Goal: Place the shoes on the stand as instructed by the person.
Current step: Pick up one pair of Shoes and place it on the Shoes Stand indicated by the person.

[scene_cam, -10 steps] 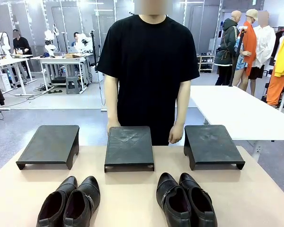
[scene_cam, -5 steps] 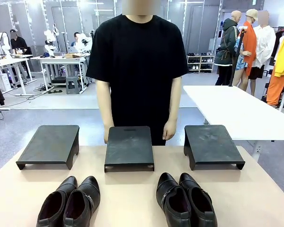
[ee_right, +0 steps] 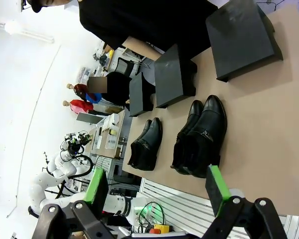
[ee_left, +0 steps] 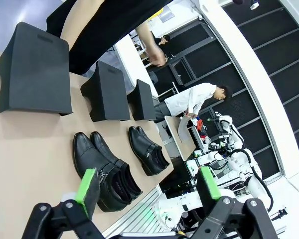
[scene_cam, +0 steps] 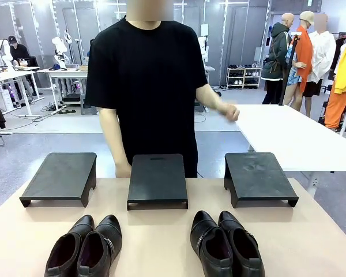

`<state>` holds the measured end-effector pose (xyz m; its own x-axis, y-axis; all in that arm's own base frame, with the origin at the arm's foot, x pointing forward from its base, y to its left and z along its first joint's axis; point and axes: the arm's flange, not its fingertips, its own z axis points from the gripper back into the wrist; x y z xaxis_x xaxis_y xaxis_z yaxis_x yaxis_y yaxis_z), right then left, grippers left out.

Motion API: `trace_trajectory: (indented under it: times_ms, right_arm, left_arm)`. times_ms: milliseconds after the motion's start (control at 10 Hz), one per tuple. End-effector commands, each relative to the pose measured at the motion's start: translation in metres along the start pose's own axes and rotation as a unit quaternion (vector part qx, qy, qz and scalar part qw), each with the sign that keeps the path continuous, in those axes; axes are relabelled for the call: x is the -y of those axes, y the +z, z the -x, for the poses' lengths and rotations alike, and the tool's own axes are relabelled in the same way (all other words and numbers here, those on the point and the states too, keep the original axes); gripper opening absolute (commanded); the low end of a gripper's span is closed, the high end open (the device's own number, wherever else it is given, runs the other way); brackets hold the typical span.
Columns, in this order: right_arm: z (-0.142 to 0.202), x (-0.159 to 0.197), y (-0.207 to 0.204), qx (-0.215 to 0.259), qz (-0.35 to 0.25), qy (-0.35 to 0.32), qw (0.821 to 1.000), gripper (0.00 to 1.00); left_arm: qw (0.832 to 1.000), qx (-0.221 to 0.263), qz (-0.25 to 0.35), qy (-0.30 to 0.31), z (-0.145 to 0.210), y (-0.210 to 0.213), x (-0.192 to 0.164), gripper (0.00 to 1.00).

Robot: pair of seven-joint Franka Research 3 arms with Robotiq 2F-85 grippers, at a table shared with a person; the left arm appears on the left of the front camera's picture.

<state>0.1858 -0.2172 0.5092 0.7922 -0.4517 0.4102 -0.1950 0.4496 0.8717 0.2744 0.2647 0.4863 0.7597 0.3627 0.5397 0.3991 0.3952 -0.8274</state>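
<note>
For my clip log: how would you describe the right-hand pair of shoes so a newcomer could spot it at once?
On the tan table, three black stands line the far side. This pair of shoes lies nearer the robot, facing the gap between middle stand and right stand. Unlike the other pair, its toes angle left.

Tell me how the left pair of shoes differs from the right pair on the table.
The left pair lies before the gap between the left stand and middle stand; the right pair before the gap between the middle and right stand. The left pair's toes lean rightward, the right pair's leftward. Both are shiny black, shoes side by side on the table, off the stands.
</note>
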Motion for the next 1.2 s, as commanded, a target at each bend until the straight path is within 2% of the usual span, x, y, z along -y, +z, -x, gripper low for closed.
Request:
trace_trajectory:
  times_ms: [0,900,1100]
  right_arm:
    - [0.0,0.0,0.0,0.004,-0.006,0.011,1.0,1.0]
    - [0.0,0.0,0.0,0.0,0.001,0.0,1.0,1.0]
    - [-0.014,-0.026,-0.03,-0.081,0.046,0.018,0.996,1.0]
  left_arm:
    - [1.0,-0.006,0.003,-0.005,0.0,0.003,0.001,1.0]
    - [1.0,-0.006,0.003,-0.005,0.0,0.003,0.001,1.0]
    - [1.0,-0.006,0.003,-0.005,0.0,0.003,0.001,1.0]
